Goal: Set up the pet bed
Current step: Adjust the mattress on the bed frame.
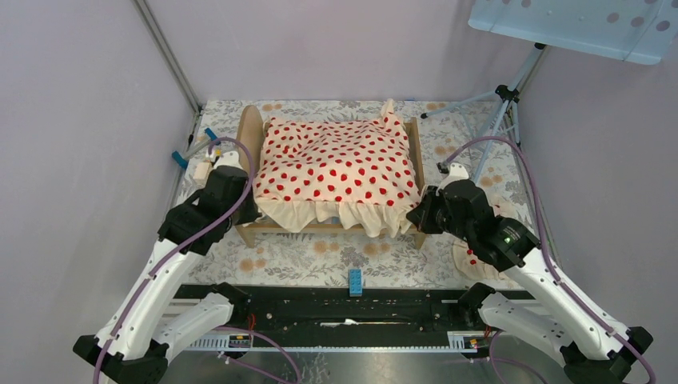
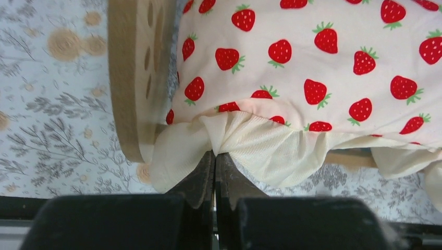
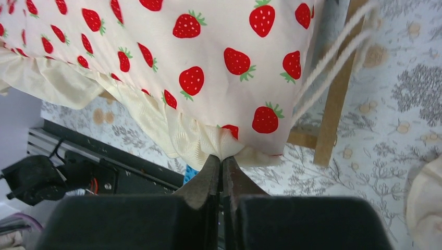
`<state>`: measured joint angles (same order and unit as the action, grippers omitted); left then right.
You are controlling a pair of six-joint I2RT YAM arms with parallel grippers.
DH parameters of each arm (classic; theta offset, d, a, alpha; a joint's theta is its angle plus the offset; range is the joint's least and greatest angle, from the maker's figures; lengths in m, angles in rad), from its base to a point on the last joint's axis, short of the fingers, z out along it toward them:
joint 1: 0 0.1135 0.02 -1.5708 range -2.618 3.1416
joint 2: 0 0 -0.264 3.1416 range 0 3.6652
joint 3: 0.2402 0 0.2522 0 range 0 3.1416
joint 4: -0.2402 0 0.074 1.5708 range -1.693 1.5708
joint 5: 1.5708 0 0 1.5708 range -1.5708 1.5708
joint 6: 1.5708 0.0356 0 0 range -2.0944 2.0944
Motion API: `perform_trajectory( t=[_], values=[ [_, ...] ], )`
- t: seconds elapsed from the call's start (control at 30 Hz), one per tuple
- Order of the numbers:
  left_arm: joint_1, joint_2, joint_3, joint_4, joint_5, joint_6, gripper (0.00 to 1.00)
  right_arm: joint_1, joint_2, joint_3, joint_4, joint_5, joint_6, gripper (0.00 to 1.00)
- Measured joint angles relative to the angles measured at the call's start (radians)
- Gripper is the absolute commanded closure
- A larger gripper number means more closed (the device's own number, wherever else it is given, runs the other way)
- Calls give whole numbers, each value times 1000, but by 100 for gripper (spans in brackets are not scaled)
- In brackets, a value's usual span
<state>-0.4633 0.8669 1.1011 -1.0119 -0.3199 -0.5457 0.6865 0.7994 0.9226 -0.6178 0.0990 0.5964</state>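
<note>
Pet bed (image 1: 249, 128) lies lengthwise left-to-right; left gripper (image 2: 215, 156), right gripper (image 3: 221, 159) jaws each pinch the blanket (image 1: 336, 160) ruffle

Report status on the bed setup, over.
Shut on blanket ruffle: left gripper, right gripper. Blanket draped over pet bed. Loose pillow off the bed, to its right.

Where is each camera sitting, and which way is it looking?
Top camera: high behind the robot, looking down at the pet bed under the blanket; left arm and right arm show.
Left wrist: on the left arm, facing the blanket's frill; the left gripper pinches it.
Right wrist: on the right arm, facing the blanket's other corner; the right gripper pinches it.
Shared: both wrist views show the blanket and pet bed.
</note>
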Motion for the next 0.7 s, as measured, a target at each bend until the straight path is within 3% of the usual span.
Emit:
perform_trajectory(
  t=[0.03,0.1,0.13,0.2,0.27,0.4,0.57,0.7],
  values=[
    [0,-10,-14,-6,14,-5,89,0,-5,-13,-10,-6,0,95],
    [0,-26,-48,-17,44,-18,58,0,-7,-40,-31,-14,0,68],
    [0,-37,-75,-21,64,-40,47,0,-5,-53,-43,-13,2,58],
    [0,-54,-116,-36,82,-62,37,0,3,-72,-81,2,3,47],
    [0,-86,-164,-68,101,-112,36,0,6,-78,-124,64,5,41],
    [0,-94,-105,-87,66,-113,37,0,2,-41,-140,144,-38,36],
    [0,-47,86,-55,62,-44,52,3,48,63,-84,86,-105,33],
    [-77,15,118,63,114,-32,53,92,131,108,17,48,-99,29]
  ],
)
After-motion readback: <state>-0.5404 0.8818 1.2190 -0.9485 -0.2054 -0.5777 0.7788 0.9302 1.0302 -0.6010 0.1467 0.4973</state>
